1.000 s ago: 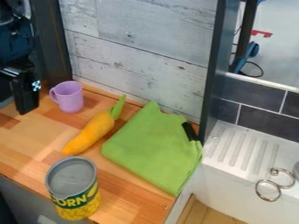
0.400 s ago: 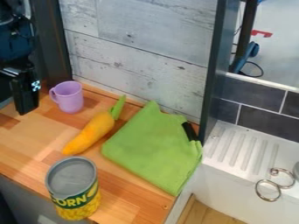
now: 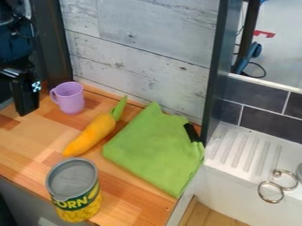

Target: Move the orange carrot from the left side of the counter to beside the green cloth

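Here, a black two-finger robot gripper [image 3: 27, 105] hangs low at the left edge of the view, pointing down beside a light and reddish-brown wooden butcher-block counter [image 3: 31, 143]. How far open it is, and whether it has hold of anything, I cannot tell. Nearest to it, just to its right, a small light-purple cylindrical plastic mug [image 3: 71, 98] stands upright, its handle turned toward the gripper.

Farther right of the gripper and lower in the view lies an orange, tapering toy carrot [image 3: 93, 133]. Its green top points up and away toward the back wall, and its narrow tip points down and left. Beyond the carrot, well apart from the gripper, a bright green fabric cloth [image 3: 150, 148] is spread in a rough square, with a small black strip [image 3: 191, 132] at its far right corner. Below and to the right of the gripper, near the front edge of the counter, a cylindrical metal can [image 3: 73, 187] with a yellow and green label stands upright.

Behind the mug rises a wall of pale, weathered boards [image 3: 138, 39]. Farthest right from the gripper is a white sink unit [image 3: 227, 174] with a grooved drainboard and silver metal rings [image 3: 270, 201]
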`<action>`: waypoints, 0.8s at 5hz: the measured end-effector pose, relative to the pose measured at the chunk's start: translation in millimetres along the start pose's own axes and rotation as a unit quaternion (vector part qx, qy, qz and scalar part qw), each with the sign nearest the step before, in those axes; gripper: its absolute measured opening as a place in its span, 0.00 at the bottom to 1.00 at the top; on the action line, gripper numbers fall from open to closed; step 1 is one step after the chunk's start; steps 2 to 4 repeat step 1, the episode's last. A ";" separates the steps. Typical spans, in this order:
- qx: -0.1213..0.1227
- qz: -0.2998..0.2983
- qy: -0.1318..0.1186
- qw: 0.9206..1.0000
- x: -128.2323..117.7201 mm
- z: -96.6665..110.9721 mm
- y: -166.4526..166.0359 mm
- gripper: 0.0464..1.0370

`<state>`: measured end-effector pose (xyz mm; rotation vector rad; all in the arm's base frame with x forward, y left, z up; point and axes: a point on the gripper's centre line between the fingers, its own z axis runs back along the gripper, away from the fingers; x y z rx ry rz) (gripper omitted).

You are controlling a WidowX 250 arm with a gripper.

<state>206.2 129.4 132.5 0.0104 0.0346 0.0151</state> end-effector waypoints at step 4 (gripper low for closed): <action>0.000 -0.001 0.000 1.000 0.2 0.0 -0.3 0.96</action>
